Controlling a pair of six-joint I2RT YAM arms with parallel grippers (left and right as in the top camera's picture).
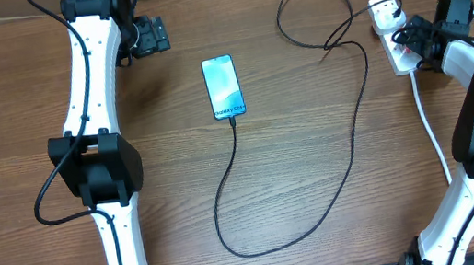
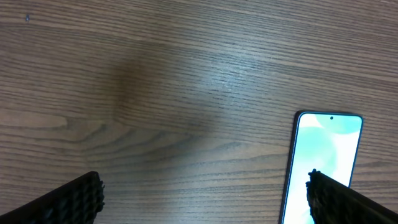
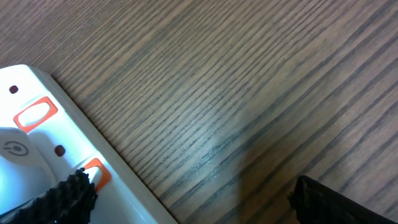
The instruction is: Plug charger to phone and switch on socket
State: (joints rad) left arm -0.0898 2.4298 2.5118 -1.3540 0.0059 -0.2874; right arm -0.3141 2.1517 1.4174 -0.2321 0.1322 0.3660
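The phone (image 1: 223,87) lies screen-up in the middle of the table, and the black charger cable (image 1: 351,149) enters its near end and loops to the white power strip (image 1: 392,34) at the right. My left gripper (image 1: 152,35) is open and empty, left of the phone's far end; its right finger overlaps the phone (image 2: 323,155) in the left wrist view. My right gripper (image 1: 410,38) is open at the strip, its left fingertip at an orange switch (image 3: 98,174) on the strip (image 3: 37,149).
The strip's thick white cord (image 1: 433,137) runs toward the near right edge past my right arm. The cable makes a wide loop (image 1: 233,235) across the table's middle and near part.
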